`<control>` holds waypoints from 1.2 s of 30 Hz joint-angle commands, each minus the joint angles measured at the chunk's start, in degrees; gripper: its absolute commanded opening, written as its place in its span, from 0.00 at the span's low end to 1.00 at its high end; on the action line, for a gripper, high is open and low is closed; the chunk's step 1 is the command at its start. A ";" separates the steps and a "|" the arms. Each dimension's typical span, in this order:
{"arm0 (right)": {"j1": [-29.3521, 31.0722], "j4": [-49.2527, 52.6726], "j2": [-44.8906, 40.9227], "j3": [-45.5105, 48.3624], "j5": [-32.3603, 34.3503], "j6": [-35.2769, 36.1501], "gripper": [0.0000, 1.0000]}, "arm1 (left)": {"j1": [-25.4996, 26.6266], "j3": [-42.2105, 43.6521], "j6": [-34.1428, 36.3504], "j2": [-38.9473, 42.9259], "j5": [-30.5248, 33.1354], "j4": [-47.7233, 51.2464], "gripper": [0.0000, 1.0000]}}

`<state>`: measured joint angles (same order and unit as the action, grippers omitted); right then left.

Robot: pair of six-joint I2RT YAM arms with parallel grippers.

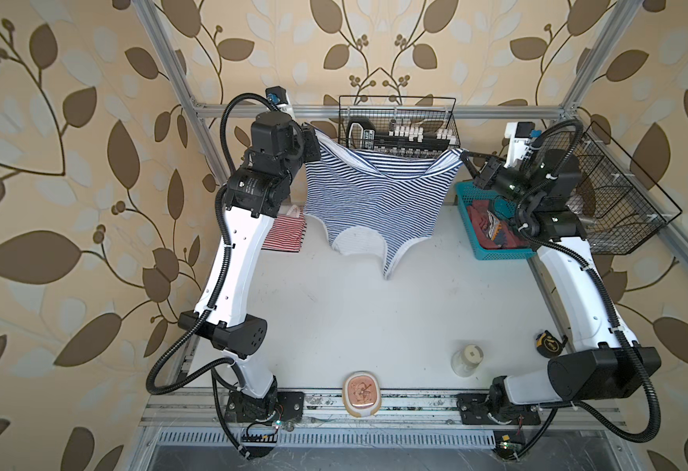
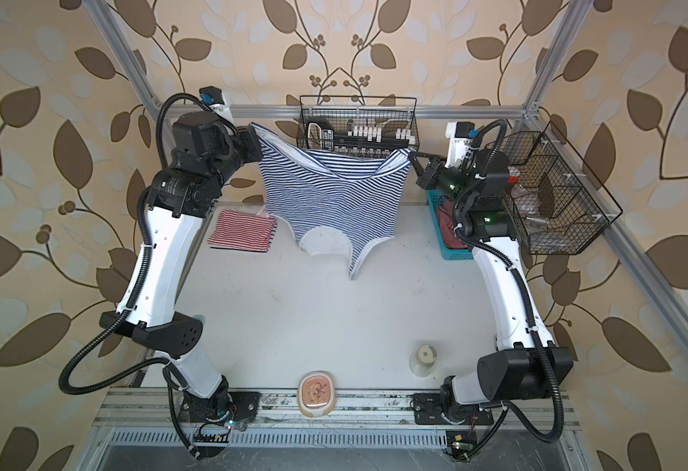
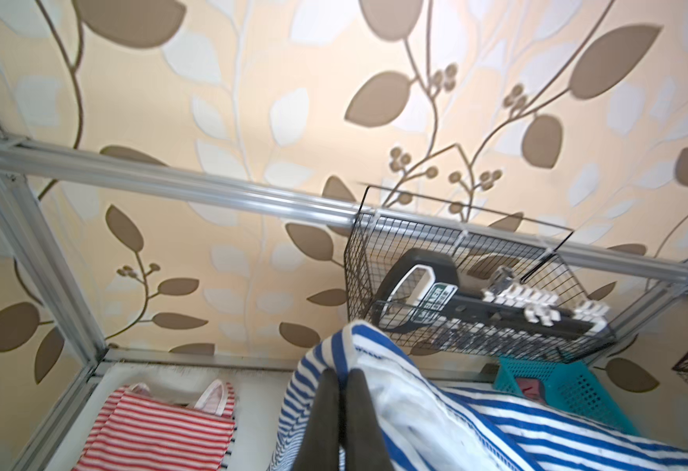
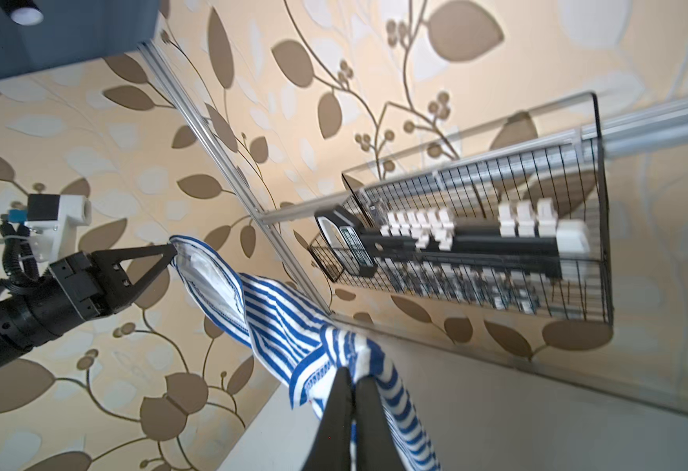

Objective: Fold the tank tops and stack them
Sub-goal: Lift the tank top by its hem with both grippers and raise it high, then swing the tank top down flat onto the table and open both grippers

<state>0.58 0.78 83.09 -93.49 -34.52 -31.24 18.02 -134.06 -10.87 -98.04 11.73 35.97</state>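
The navy-and-white striped tank top (image 1: pixel 370 195) (image 2: pixel 330 191) hangs in the air over the back of the table, hem up and straps down. My left gripper (image 1: pixel 314 136) (image 3: pixel 343 369) is shut on one hem corner and my right gripper (image 1: pixel 463 154) (image 4: pixel 353 373) is shut on the other. The lowest strap hangs close to the table. The red-and-white striped top (image 1: pixel 283 234) (image 3: pixel 158 432) lies folded at the back left. The dusty red top (image 1: pixel 493 228) sits crumpled in the teal basket (image 1: pixel 466 204), partly hidden by my right arm.
A black wire basket (image 1: pixel 399 122) with a tool hangs on the back rail just behind the raised top. A second wire basket (image 1: pixel 627 191) hangs on the right. Near the front edge stand a jar (image 1: pixel 466 359), a tape measure (image 1: pixel 549 344) and a small dish (image 1: pixel 361 393).
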 commanded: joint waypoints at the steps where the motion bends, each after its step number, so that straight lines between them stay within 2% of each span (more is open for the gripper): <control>1: -0.23 -10.14 -2.08 2.55 -4.01 -1.66 0.00 | 0.00 11.75 2.23 6.80 -3.10 -11.48 0.00; 4: -0.20 -11.44 -5.56 10.41 -4.50 0.07 0.00 | 0.00 29.27 0.41 14.29 -4.60 -20.12 0.00; 8: -0.22 -9.67 -11.87 24.20 -5.21 2.24 0.00 | 0.00 49.66 -4.99 23.67 -8.99 -25.47 0.00; 12: 0.04 -1.26 -18.18 36.65 -3.39 5.21 0.00 | 0.90 66.98 -10.27 30.61 -12.52 -26.00 0.00; 18: 1.84 17.62 -24.48 47.87 3.25 9.74 0.00 | 4.37 81.34 -15.74 37.12 -12.07 -24.67 0.00; 20: 2.23 23.27 -26.43 50.71 6.27 10.47 0.00 | 9.51 88.11 -17.10 41.87 -8.48 -20.49 0.00; 23: 2.30 29.27 -28.13 52.41 9.65 11.01 0.01 | 12.59 89.97 -18.21 43.70 -7.69 -15.20 0.00; 25: 2.31 32.49 -28.93 52.41 11.21 11.68 0.12 | 14.14 91.23 -19.44 44.45 -8.69 -12.76 0.00; 29: 2.32 36.92 -30.50 52.43 12.37 12.55 0.25 | 16.82 94.19 -22.40 45.99 -11.64 -9.81 0.25; 33: 2.65 39.01 -31.83 52.43 12.96 12.53 0.40 | 18.78 95.83 -23.70 49.39 -11.59 -7.40 0.42; 36: 2.75 39.06 -32.33 52.69 13.51 12.57 0.41 | 19.43 95.56 -24.02 52.66 -11.57 -5.86 0.44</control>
<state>3.01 37.19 51.42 -40.71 -22.61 -19.86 36.86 -38.13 -33.50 -48.95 0.27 28.49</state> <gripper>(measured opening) 0.410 0.431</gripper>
